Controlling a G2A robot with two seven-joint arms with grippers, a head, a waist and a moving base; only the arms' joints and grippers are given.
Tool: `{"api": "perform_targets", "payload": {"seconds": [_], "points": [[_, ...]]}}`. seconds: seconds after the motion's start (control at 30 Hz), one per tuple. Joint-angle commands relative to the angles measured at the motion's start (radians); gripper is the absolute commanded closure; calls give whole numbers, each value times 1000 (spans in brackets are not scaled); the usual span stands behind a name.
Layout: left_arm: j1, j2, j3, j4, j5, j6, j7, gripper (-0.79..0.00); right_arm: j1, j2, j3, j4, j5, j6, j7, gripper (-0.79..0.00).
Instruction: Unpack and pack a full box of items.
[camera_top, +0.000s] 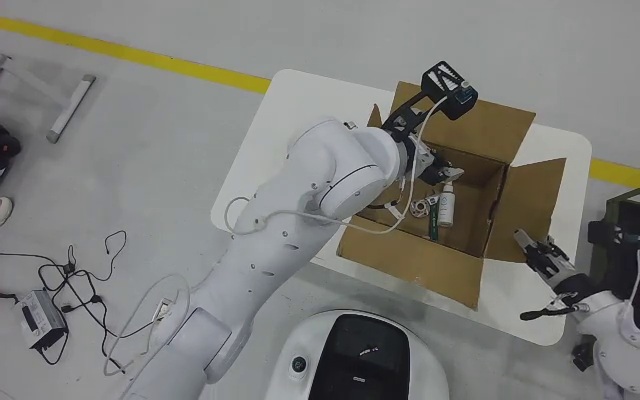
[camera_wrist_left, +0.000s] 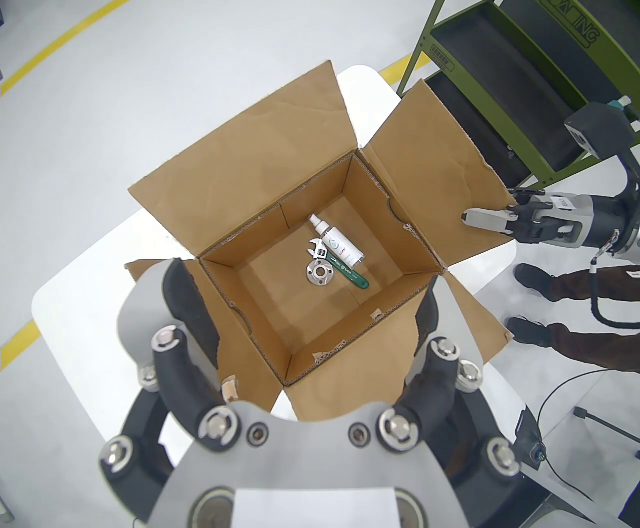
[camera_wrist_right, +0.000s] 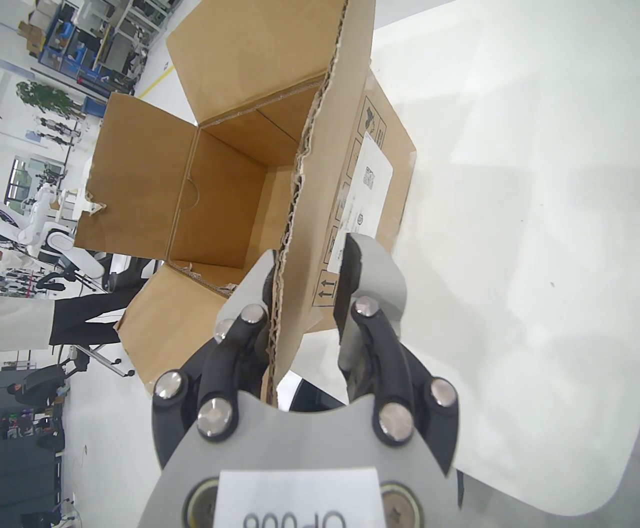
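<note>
Your cardboard box sits open on the counter, flaps out. Inside, lying flat: white bottle, green-handled wrench prob. under it, round metal flange beside.

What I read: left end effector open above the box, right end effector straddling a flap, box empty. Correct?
Not empty: the left wrist view shows a spray bottle, a wrench and a metal flange on the box floor. Otherwise yes: left end effector open above, right end effector straddling a flap.
</note>
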Motion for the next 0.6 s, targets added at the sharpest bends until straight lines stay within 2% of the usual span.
{"api": "perform_targets", "payload": {"seconds": [0.0,0.3,0.57], "points": [[0,0,0,0,0,0,0,-785,3,0,-4,10,5,2,-7,0],[0,0,0,0,0,0,0,-785,-13,-2,18,21,73,-35,-31,0],[0,0,0,0,0,0,0,-785,-78,-2,89,50,283,-134,17,0]]}}
